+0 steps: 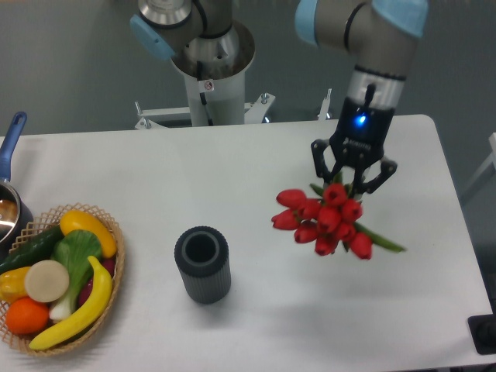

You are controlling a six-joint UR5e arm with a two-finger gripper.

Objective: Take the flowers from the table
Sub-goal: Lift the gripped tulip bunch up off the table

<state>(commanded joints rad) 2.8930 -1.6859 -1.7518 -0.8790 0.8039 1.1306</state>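
Note:
The flowers, a bunch of red tulips with green stems, hang in the air above the right half of the white table. My gripper is shut on the stems just above the blooms. One green leaf sticks out to the lower right of the bunch. A faint shadow lies on the tabletop below it.
A dark grey ribbed cylinder vase stands upright left of the flowers. A wicker basket of fruit and vegetables sits at the left edge. A pot with a blue handle is at the far left. The robot base is behind the table.

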